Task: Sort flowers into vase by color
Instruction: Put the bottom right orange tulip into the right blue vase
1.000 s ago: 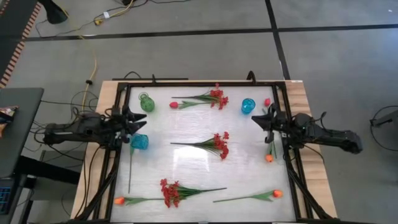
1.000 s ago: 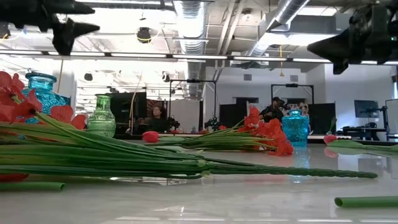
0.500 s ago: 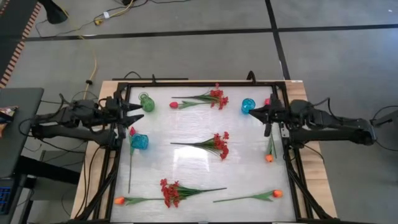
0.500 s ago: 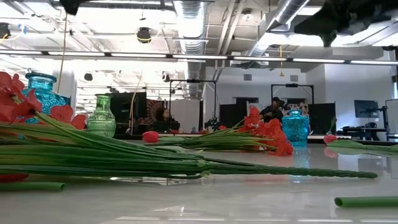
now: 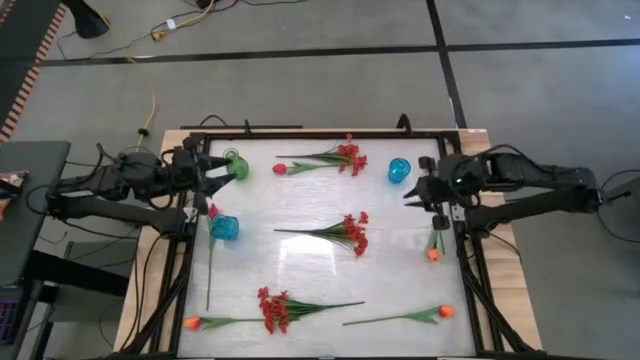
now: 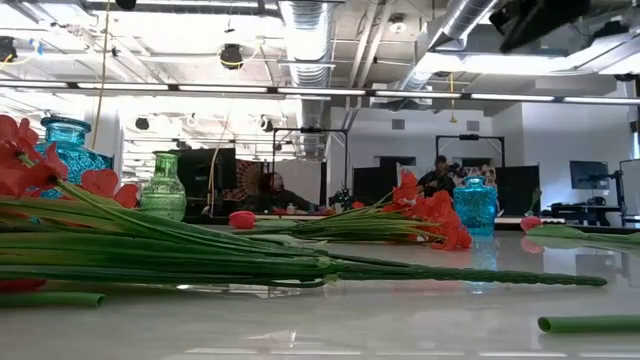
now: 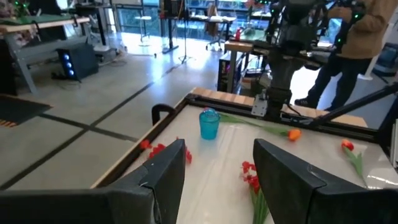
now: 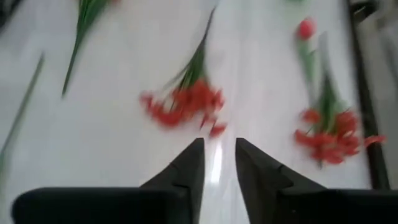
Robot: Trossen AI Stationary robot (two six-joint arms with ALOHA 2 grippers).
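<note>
Reaching step, judging by the scene: right claw [image 5: 410, 190], slightly parted and empty, hovers at three o'clock; left claw [image 5: 222, 172] waits half spread. Next it should descend on the central bushy red spray [image 5: 345, 232]; no bloom is grasped yet.

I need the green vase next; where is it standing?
In the high view the green vase stands at the table's far left corner, just ahead of the left pincer, with a red-pink tulip bud beside it.

Both arms raised, nothing held

Left gripper [image 5: 222, 172] hangs half open at the worktop's left edge; right gripper [image 5: 412, 190], slightly parted, opposite.
</note>
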